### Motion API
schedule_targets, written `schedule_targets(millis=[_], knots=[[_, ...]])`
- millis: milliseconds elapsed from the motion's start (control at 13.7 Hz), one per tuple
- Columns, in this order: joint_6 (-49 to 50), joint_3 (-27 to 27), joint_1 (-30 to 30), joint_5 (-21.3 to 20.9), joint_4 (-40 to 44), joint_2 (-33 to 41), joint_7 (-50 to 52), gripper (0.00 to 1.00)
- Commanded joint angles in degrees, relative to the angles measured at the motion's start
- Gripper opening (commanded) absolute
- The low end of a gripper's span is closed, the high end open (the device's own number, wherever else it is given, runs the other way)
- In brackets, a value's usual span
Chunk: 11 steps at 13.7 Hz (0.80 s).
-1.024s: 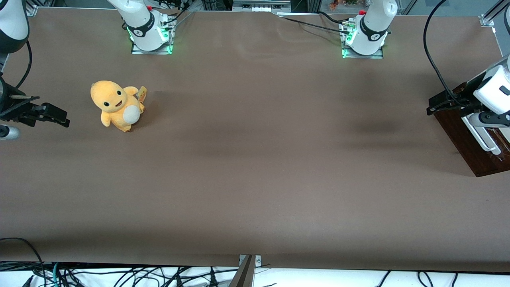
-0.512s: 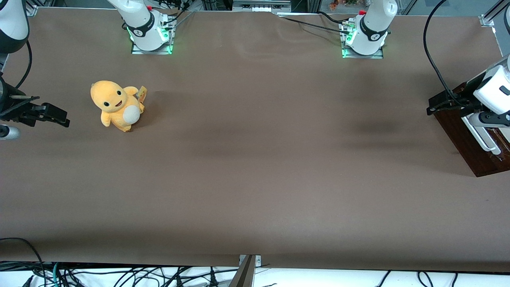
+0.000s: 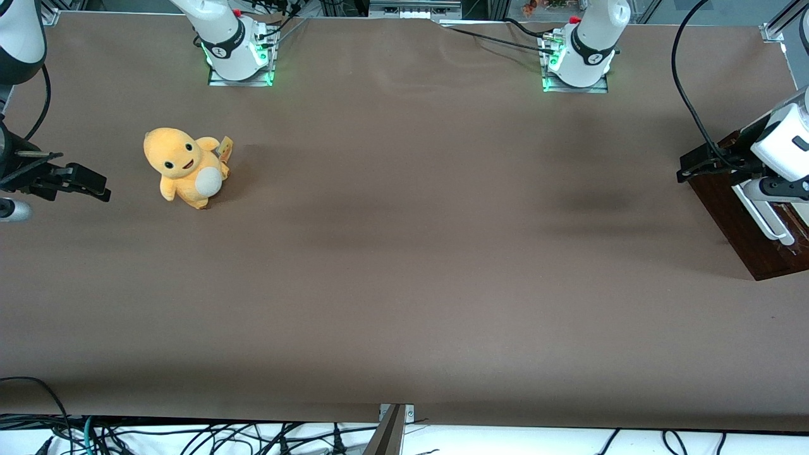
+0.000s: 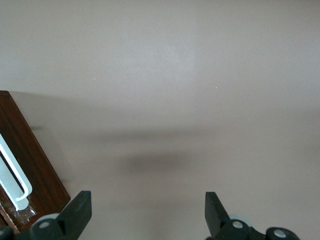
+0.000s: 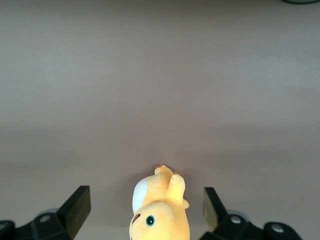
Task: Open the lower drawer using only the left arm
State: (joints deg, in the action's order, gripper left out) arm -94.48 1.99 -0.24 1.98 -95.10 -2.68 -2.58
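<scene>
1. At the working arm's end of the table (image 3: 404, 253), the small dark wood cabinet (image 3: 746, 227) stood at the edge of the front view, only partly visible.
2. Its reddish-brown lower drawer (image 4: 30, 165) showed a white bar handle (image 4: 12, 177) running along the front; from where I stood I could not tell whether it had been drawn out at all.
3. Above the cabinet's end farther from the front camera hung the left arm (image 3: 784, 142), white with dark panels, a loose black cable (image 3: 686, 82) looping up from it.
4. Its black gripper (image 4: 145, 212) sat just beside the drawer front, over bare brown tabletop, holding nothing.
5. Both fingers (image 4: 77, 210) were spread wide apart, one of them close to the drawer's wooden edge, though I could not make out any contact with it.
6. The handle lay outside the gap between the jaws.
7. Well apart, toward the parked arm's end, an orange plush toy (image 3: 184, 165) lay on the table.
</scene>
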Motion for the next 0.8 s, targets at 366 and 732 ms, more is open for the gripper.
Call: schedule_targets(millis=[366, 732], knots=[[0.00, -0.23, -0.02, -1.81, -0.88, 0.83, -0.76, 1.00], [0.44, -0.14, -0.02, -1.81, -0.88, 0.39, -0.67, 1.00]])
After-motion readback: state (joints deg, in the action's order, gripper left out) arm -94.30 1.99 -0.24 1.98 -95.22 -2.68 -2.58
